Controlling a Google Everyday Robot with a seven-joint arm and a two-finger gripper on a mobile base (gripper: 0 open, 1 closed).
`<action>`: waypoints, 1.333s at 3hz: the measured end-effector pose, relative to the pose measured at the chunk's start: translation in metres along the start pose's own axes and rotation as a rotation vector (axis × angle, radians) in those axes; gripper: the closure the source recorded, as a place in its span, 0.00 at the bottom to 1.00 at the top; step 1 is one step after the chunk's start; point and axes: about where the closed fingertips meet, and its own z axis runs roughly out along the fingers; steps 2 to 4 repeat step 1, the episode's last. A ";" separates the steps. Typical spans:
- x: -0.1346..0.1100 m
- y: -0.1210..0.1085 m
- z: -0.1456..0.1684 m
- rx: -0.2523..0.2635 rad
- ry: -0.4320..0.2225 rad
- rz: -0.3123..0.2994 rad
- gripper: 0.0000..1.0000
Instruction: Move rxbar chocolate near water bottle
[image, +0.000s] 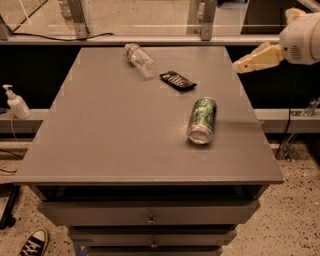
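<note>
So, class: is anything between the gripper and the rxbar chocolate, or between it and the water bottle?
Nothing visible: bare tabletop lies between the rxbar chocolate and the water bottle, and between it and the gripper by the right edge. The green can lies aside.

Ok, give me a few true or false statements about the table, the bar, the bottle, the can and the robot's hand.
1. The water bottle lies on its side near the far edge of the table. True.
2. The hand is gripping the chocolate bar. False: the bar lies flat on the table, and the hand hangs in the air past the table's edge, on the right of the picture, apart from the bar.
3. The green can stands upright. False: it lies on its side.
4. The chocolate bar lies between the bottle and the can. True.
5. The pump bottle stands on the table. False: it stands off the table, on a ledge at the left of the picture.
</note>
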 end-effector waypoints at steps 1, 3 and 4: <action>0.004 -0.005 -0.008 0.013 0.005 -0.002 0.00; 0.004 -0.005 -0.008 0.013 0.005 -0.002 0.00; 0.004 -0.005 -0.008 0.013 0.005 -0.002 0.00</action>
